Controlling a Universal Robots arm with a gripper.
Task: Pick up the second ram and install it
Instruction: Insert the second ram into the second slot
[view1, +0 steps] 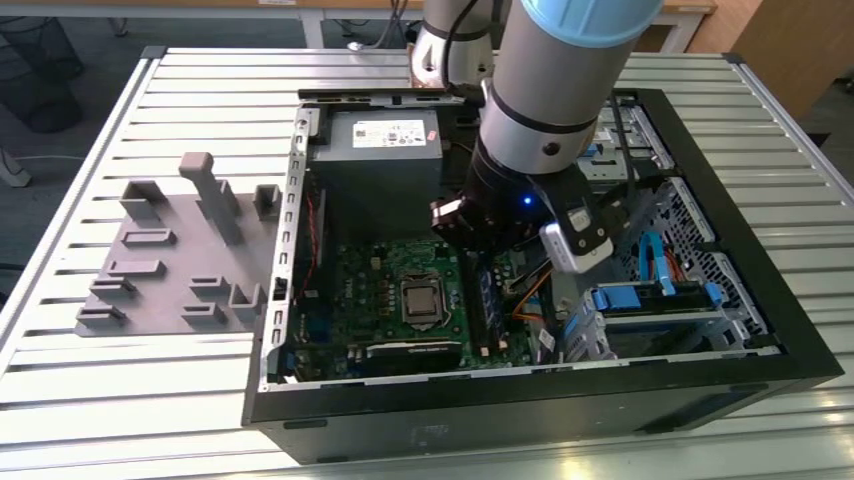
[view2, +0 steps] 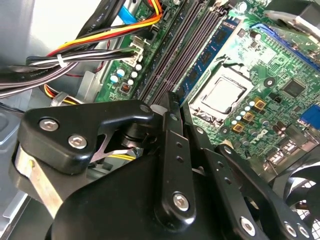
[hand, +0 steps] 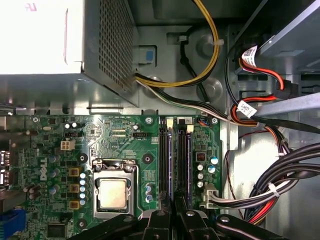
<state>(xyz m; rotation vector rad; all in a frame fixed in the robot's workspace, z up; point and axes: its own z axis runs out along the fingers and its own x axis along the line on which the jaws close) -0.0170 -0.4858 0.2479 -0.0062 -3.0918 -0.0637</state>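
Note:
My gripper (view1: 497, 255) reaches down into the open computer case (view1: 747, 330), over the long black memory slots (hand: 165, 160) beside the processor socket (hand: 112, 192). In the second wrist view its black fingers (view2: 172, 150) stand close together, the tips right above the slots (view2: 182, 55). The second ram (view2: 156, 107), a blue stick, is between them and much of it shows past the tips; a whitish bit shows beside one fingertip. In the first wrist view the gripper (hand: 174, 216) sits in line with the slots.
A grey holder tray (view1: 174, 250) lies on the slatted table at the exterior view's left. The power supply (view1: 380, 140) sits beyond the board. Cable bundles (hand: 270, 190) and a drive cage (view1: 667, 290) crowd the side by the slots. A fan (view2: 300, 195) is close by.

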